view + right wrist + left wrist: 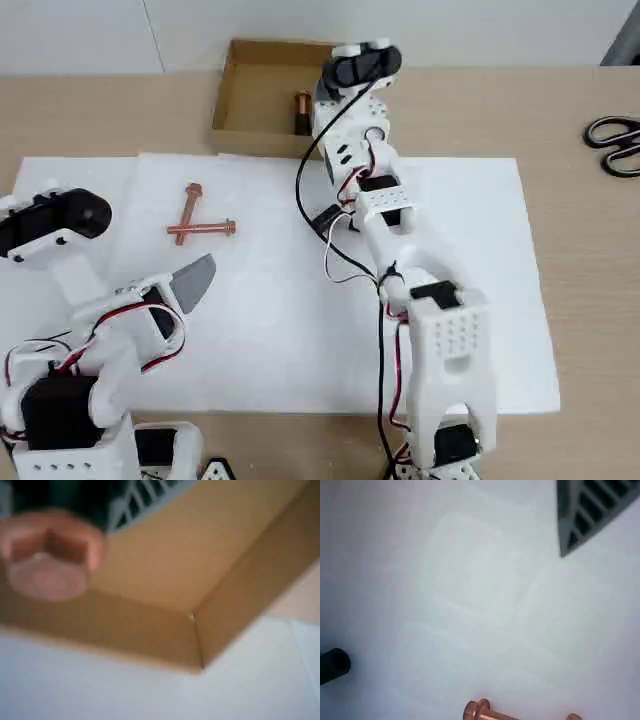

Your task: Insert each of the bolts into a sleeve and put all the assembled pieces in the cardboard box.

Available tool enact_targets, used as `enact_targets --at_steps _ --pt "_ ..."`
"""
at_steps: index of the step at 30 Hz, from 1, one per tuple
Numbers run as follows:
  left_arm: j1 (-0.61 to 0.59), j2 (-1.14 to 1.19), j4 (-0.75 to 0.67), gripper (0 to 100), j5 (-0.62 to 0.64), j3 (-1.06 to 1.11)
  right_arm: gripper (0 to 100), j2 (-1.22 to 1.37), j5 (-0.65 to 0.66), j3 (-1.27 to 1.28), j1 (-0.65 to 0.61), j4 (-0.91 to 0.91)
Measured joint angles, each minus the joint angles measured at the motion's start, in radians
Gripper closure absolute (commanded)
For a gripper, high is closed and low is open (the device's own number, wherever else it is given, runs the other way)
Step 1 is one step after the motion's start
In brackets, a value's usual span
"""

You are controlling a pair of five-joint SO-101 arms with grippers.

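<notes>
Right pincer (312, 116): extended over the cardboard box (262, 95) at the far side of the counter (560, 110). It appears to be pinching the assembled piece (302, 110), a copper bolt seated in a dark sleeve. The bolt head (47, 555) sits close before the right wrist camera.
Reason for the hold: the piece sits inside the box walls, near the corner. Judged from this, letting go would drop it on the box floor rather than on the rim.
Left pincer (195, 280): hangs low over the white sheet (260, 340), well apart from the box. Whether it is spread or pressed together cannot be told, and nothing shows in its grasp.
Loose bolts: one bolt (191, 205) touches a second bolt (205, 228) on the sheet, between the left pincer and the box. Neither carries a sleeve.
Dark tube (334, 666): lies on the sheet near the bolt heads. It is probably a sleeve awaiting a bolt, though its identity is uncertain.
Placement logic: the left arm waits beside the unassembled parts, presumably so the next insertion starts close by.
Progress: one piece is at the box and two bolts are yet to be sleeved.
Scissors (614, 145): at the counter's right side, well apart from the work.
</notes>
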Motion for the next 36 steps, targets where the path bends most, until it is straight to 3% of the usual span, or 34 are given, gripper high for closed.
enact_targets --at_steps 3,11,21,28,36 --pt "0.0 0.0 0.0 68 0.0 0.0 97.2 0.08 0.002 -0.055 0.0 0.0" --pt "0.0 0.0 0.0 68 0.0 0.0 78.0 0.11 0.002 -0.089 0.0 0.026" --pt "0.0 0.0 0.0 68 0.0 0.0 77.8 0.11 0.002 -0.169 0.0 0.071" --pt "0.0 0.0 0.025 68 0.0 0.0 77.8 0.041 0.002 -0.204 0.012 0.272" --pt "0.0 -0.002 0.028 68 0.0 0.0 77.8 -0.338 0.002 -0.204 0.037 0.697"
